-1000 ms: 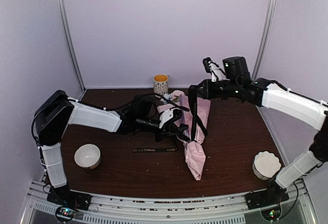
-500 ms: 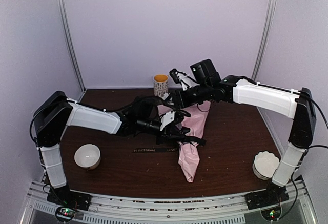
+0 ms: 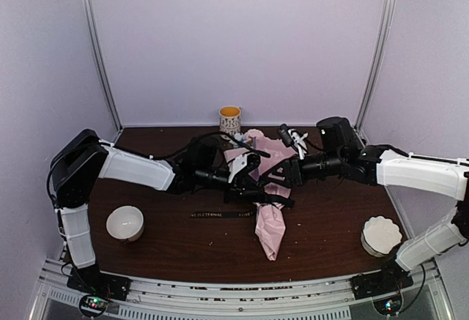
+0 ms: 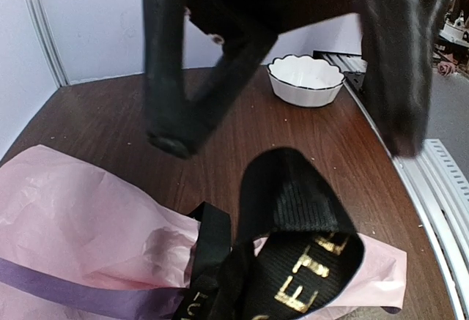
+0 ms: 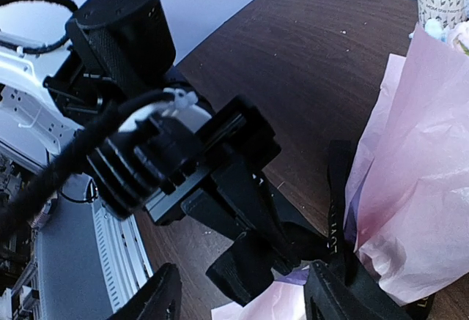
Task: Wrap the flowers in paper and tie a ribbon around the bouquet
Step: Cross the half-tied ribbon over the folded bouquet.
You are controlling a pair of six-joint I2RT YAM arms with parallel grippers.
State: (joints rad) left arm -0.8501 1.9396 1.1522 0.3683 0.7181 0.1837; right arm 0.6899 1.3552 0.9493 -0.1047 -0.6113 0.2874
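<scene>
The bouquet (image 3: 271, 217) lies mid-counter, its point toward the near edge. The left jaws are clamped on the ribbon (image 4: 311, 265) at its waist, and the right jaws stand apart just beside them. Should the right jaws catch paper instead, I reckon the wrap tears or the loop slackens.

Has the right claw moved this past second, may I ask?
Yes: once level with the white floral mug, the right claw now sits lower, beside the pink paper bouquet.
</scene>
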